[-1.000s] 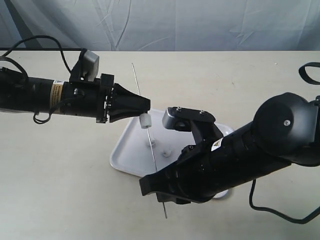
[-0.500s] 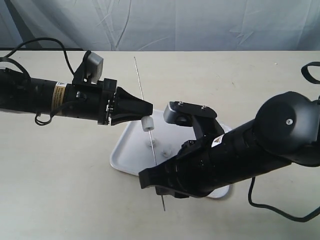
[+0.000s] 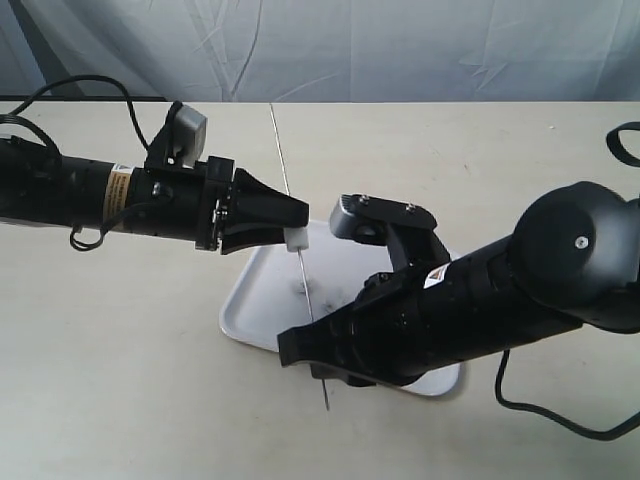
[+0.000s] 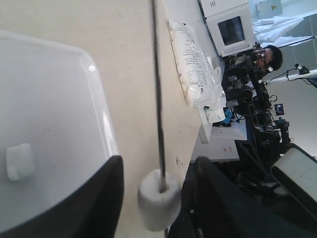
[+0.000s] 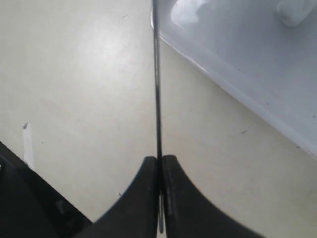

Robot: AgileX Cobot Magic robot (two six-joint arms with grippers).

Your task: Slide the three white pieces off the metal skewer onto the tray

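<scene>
The metal skewer (image 3: 300, 260) slants over the tray (image 3: 250, 310), and my right gripper (image 3: 322, 365) is shut on its lower part. In the right wrist view the fingers (image 5: 148, 198) pinch the skewer (image 5: 157, 89) beside the tray's rim (image 5: 233, 89). One white piece (image 3: 296, 238) is still threaded on the rod. My left gripper (image 3: 297, 236) straddles it, open. In the left wrist view the piece (image 4: 158, 201) hangs between the fingers (image 4: 99, 198) of the left gripper (image 4: 157, 171), with a gap on each side. Another white piece (image 4: 20, 161) lies on the tray (image 4: 49, 99); the third white piece (image 5: 297, 12) shows in the right wrist view.
A clear bag of white pieces (image 4: 195, 64) lies on the table beyond the tray. A black cable (image 3: 620, 140) loops at the far right. The right arm (image 3: 520, 290) covers the tray's right half. Lab equipment stands past the table edge.
My left gripper has opened wider, so the threaded piece now sits between its fingers. The skewer and right gripper have shifted slightly away from the front edge.
</scene>
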